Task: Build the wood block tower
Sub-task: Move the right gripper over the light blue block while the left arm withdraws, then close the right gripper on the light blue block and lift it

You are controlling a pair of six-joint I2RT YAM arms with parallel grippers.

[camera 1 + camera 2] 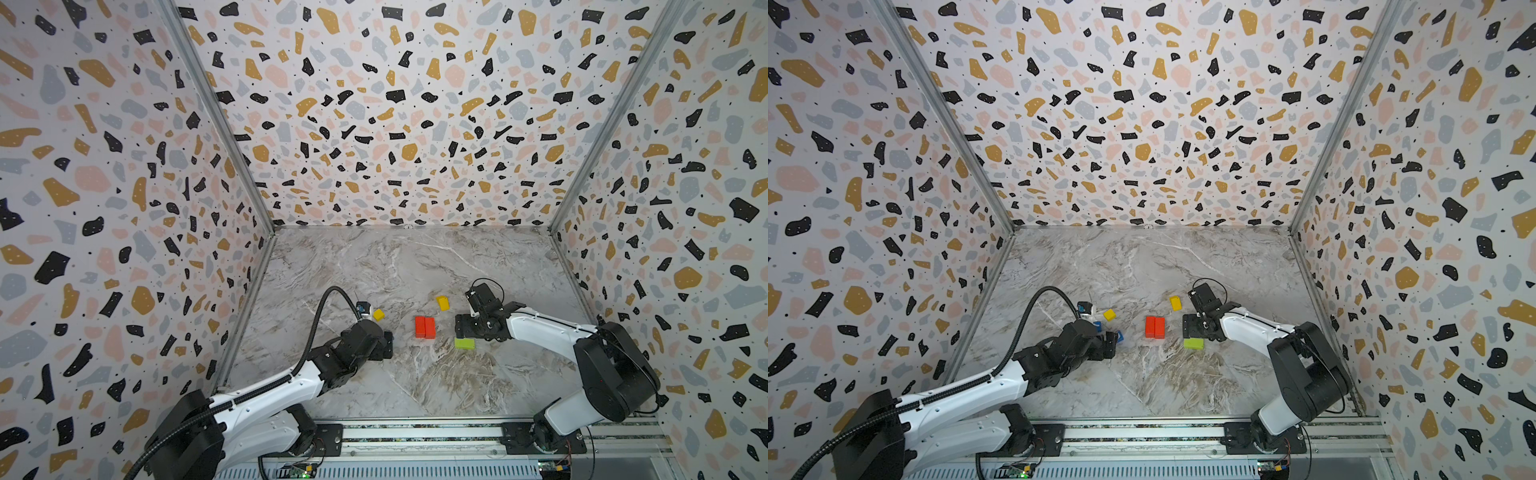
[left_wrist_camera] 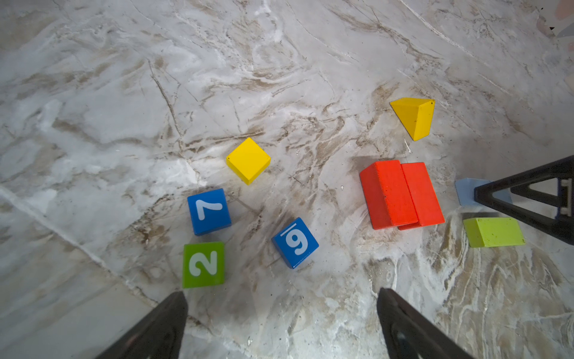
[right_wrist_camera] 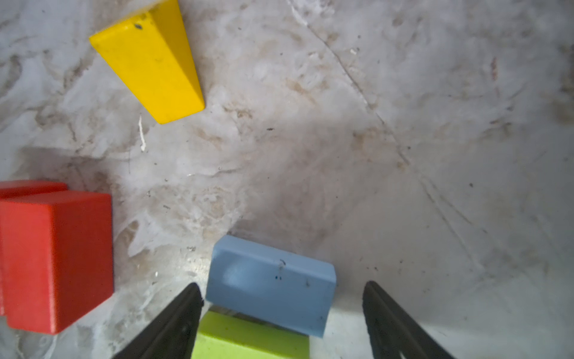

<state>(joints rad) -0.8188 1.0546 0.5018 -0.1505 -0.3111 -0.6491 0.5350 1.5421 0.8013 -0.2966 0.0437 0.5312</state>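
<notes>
Robot lab cell, bench-top rig. Enclosure: three walls [image 1: 395,124] in terrazzo print, joined by bare aluminium corner profiles [image 1: 216,112]; tabletop [image 1: 415,386] is marble-look. Two white-and-black arms [image 1: 266,392] bolted to an aluminium rail [image 1: 415,434] along the front edge. Exposed circuit boards [image 1: 305,471] with lit LEDs and loose wiring sit beside the bases, and corrugated cable conduit [image 1: 332,288] loops over the left arm. Props are toy stuff: painted wood blocks [image 2: 248,160] lying on the tabletop ahead of the left gripper's [image 2: 281,290] spread jaws, numbered cubes [image 2: 203,264] nearest them. A light blue slab [image 3: 270,298] sits between the right gripper's [image 3: 281,283] spread jaws.
</notes>
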